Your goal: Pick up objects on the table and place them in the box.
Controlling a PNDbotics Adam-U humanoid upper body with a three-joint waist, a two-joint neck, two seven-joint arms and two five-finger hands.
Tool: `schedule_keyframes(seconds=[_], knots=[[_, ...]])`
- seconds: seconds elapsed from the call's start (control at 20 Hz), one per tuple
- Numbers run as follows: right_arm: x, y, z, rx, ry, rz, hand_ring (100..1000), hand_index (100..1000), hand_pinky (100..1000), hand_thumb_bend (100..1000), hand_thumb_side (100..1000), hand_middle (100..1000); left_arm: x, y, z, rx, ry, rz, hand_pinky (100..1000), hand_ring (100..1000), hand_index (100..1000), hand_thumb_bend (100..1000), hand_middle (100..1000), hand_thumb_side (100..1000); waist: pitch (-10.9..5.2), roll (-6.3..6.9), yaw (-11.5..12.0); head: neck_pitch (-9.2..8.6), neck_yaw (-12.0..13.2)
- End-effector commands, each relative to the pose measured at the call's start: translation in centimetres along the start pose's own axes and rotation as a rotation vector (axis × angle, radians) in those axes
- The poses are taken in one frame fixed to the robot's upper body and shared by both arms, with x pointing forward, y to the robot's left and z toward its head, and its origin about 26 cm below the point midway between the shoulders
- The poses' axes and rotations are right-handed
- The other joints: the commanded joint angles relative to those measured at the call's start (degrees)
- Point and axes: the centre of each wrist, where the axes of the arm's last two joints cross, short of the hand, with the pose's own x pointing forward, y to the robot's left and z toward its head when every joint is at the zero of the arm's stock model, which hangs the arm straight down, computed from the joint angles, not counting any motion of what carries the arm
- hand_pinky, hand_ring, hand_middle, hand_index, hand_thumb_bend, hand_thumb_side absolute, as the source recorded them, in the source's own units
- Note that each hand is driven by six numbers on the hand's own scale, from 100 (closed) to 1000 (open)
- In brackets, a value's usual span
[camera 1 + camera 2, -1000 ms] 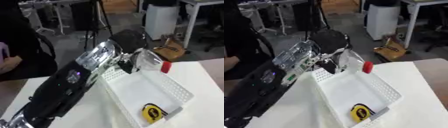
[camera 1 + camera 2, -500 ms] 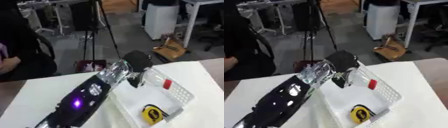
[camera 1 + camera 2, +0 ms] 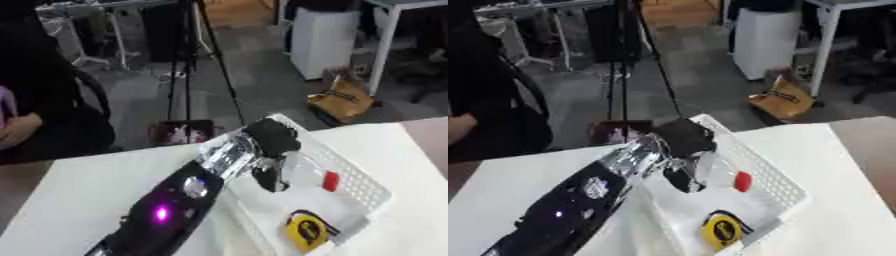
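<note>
My left arm reaches from the lower left across the white table to a white mesh basket (image 3: 371, 186). My left hand (image 3: 269, 142) is over the basket's far end, its fingers opening round a clear bottle (image 3: 302, 171) with a red cap (image 3: 331, 181). The bottle lies tilted inside the basket, cap toward the right wall; I cannot tell whether it touches the floor. A yellow tape measure (image 3: 306, 233) lies in the basket's near end. My right hand shows in neither view.
The white table (image 3: 79, 190) spreads to the left and right of the basket. Beyond its far edge are a tripod (image 3: 188, 65), a brown bag (image 3: 343, 98) on the floor and a white cabinet (image 3: 322, 37). A person in black sits at the far left.
My left hand has carried the bottle from above the basket's far end down into the basket. The background has not shifted, so the camera has not moved.
</note>
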Motion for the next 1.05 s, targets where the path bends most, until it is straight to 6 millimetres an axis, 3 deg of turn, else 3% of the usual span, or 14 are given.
schedule_keyframes(seconds=[0.05, 0.4, 0.7, 0.75, 0.8, 0.85, 0.9, 0.95, 1.0, 1.05], knots=[[0.5, 0.1, -0.9, -0.024, -0.044, -0.03, 522, 627, 724, 100, 476, 530, -1.1, 2.2, 0.4, 0.018, -0.006, 0.011, 814, 877, 955, 647, 954, 708, -1.07, -0.56, 0.0, -0.24, 0.2], [0.5, 0.1, -1.0, -0.024, -0.044, -0.028, 522, 626, 724, 100, 475, 529, -1.5, 3.1, 0.9, 0.035, 0.006, 0.024, 813, 890, 969, 644, 980, 738, -1.23, -0.55, 0.0, -0.26, 0.2], [0.5, 0.1, -1.1, -0.024, -0.045, -0.029, 522, 625, 722, 100, 470, 529, -1.8, 3.6, 1.4, 0.081, 0.027, 0.04, 805, 883, 934, 533, 941, 675, -1.44, -0.79, 0.1, -0.49, 0.0], [0.5, 0.1, -1.1, -0.024, -0.046, -0.028, 522, 625, 722, 100, 468, 529, -2.0, 4.3, 1.9, 0.132, 0.039, 0.056, 799, 873, 928, 433, 923, 616, -1.49, -0.91, 0.2, -0.28, -0.1], [0.5, 0.0, -1.1, -0.024, -0.047, -0.028, 522, 625, 722, 100, 468, 529, -2.2, 4.8, 2.4, 0.176, 0.048, 0.076, 799, 873, 928, 433, 923, 616, -1.52, -0.96, 0.2, -0.14, -0.2], [0.4, -0.1, -1.2, -0.023, -0.051, -0.024, 522, 624, 721, 100, 466, 529, -2.7, 6.2, 3.6, 0.284, 0.065, 0.102, 813, 867, 933, 273, 875, 683, -1.6, -1.05, 0.6, 0.35, -0.6], [0.4, -0.2, -1.2, -0.024, -0.055, -0.02, 522, 624, 721, 100, 466, 529, -3.1, 7.7, 5.4, 0.418, 0.079, 0.133, 813, 867, 933, 273, 875, 683, -1.63, -1.06, 0.9, 0.7, -0.9], [0.4, -0.2, -1.3, -0.025, -0.056, -0.018, 522, 624, 721, 100, 466, 529, -3.4, 9.0, 7.4, 0.554, 0.092, 0.176, 799, 829, 975, 122, 852, 870, -1.66, -1.12, 1.3, 1.19, -1.4], [0.4, -0.3, -1.3, -0.026, -0.057, -0.015, 522, 624, 721, 100, 466, 529, -3.5, 10.2, 9.8, 0.705, 0.103, 0.238, 799, 829, 975, 122, 852, 870, -1.67, -1.15, 1.6, 1.65, -1.8], [0.4, -0.3, -1.4, -0.027, -0.058, -0.014, 522, 625, 721, 100, 462, 530, -3.5, 11.0, 11.9, 0.822, 0.108, 0.305, 779, 825, 1000, 105, 877, 991, -1.71, -1.25, 2.0, 2.18, -2.2]])
